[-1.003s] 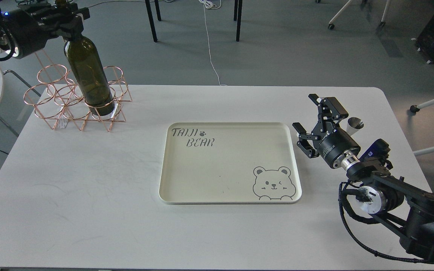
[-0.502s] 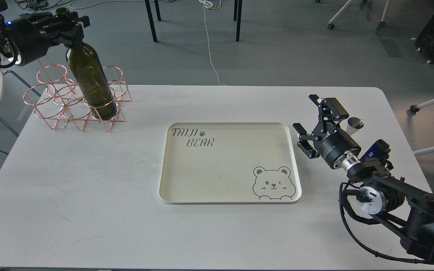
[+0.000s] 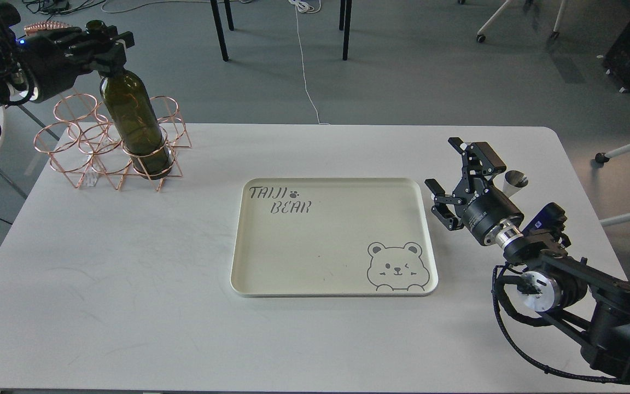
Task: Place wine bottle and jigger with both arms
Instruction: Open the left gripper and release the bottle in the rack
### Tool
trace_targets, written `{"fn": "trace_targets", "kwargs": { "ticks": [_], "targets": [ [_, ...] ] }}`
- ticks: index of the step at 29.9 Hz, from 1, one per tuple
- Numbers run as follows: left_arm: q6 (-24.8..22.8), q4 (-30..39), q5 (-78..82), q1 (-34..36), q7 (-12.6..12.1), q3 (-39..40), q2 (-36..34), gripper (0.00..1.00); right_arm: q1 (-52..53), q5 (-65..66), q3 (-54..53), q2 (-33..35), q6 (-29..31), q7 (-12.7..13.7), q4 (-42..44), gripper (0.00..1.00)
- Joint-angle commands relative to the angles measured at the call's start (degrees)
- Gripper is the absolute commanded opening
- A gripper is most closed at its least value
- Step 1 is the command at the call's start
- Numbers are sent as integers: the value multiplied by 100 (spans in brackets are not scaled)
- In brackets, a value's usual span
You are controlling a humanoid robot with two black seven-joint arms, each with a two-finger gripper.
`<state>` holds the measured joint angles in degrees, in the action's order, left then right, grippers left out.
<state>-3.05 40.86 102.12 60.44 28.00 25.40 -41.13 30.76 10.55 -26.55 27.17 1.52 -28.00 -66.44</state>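
The wine bottle (image 3: 133, 117), dark olive-green, stands slightly tilted with its base inside a front ring of the copper wire rack (image 3: 74, 148) at the table's far left. My left gripper (image 3: 108, 48) is shut on the bottle's neck just below the mouth. The jigger (image 3: 514, 181), small and silver, stands on the table at the right, partly hidden behind my right gripper. My right gripper (image 3: 442, 163) is open and empty, held just right of the tray and left of the jigger.
A cream tray (image 3: 237, 241) printed with "TAIJI BEAR" and a bear lies in the middle of the white table (image 3: 129, 273). Chair and table legs stand on the floor beyond the far edge.
My left gripper has moved down and slightly right with the bottle, so the bottle sits lower in the rack ring. The right arm has not moved.
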Motion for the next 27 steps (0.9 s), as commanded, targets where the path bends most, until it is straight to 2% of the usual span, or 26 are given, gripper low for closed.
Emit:
{"fn": "trace_targets", "kwargs": {
  "ticks": [1, 13, 16, 20, 23, 27],
  "targets": [
    [23, -16, 1, -41, 0, 0, 18, 32, 0, 0, 10, -18, 6, 0, 0, 99],
    [23, -25, 1, -76, 0, 27, 70, 40, -27, 9, 10, -10, -3, 0, 0, 99],
    [50, -34, 1, -76, 0, 44, 70, 53, -27, 9, 1, 8, -3, 0, -9, 99],
    [190, -34, -78, -58, 0, 62, 62, 83, -35, 0, 1, 17, -3, 0, -18, 99],
    [199, -8, -122, -50, 0, 80, 27, 92, -35, 9, 1, 17, 6, 0, -27, 99],
    [199, 98, -166, 47, 0, 141, -43, 95, -27, 9, -34, 26, 6, 0, -27, 99]
  ]
}}
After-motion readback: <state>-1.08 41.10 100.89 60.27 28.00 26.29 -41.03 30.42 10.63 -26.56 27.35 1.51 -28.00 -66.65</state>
